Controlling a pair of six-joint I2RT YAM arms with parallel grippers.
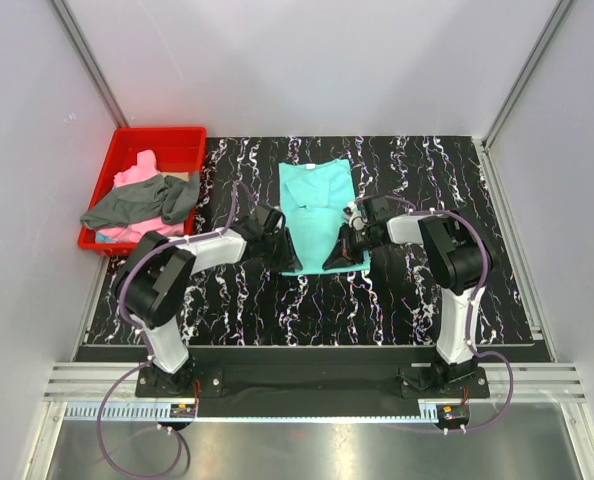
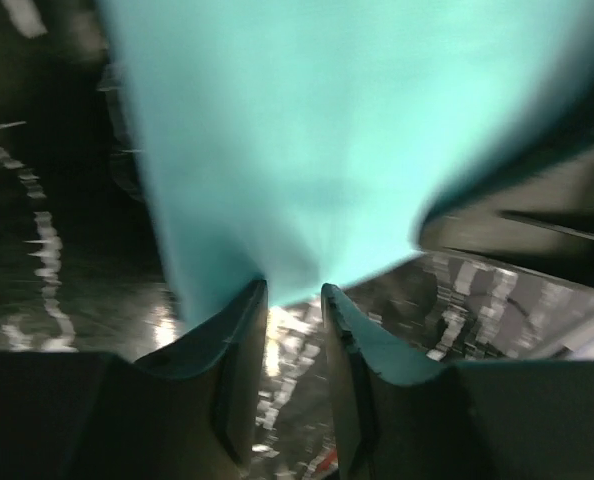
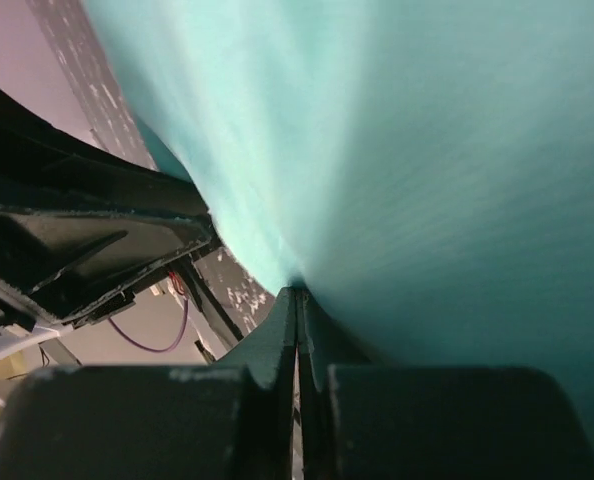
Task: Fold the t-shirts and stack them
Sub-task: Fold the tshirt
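right gripper (image 3: 297, 297), clamped on teal t-shirt (image 3: 427, 150) edge

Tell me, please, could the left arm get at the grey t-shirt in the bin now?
Probably not yet: the left gripper is busy at the teal t-shirt. Once free, likely yes; the grey t-shirt lies uncovered in the red bin, on that arm's side.

Matt cloth t-shirt (image 1: 317, 200), glossy table (image 1: 397, 310)

Left arm (image 1: 212, 250), right arm (image 1: 447, 245) angled inward — right jaws pinched, left jaws part open.
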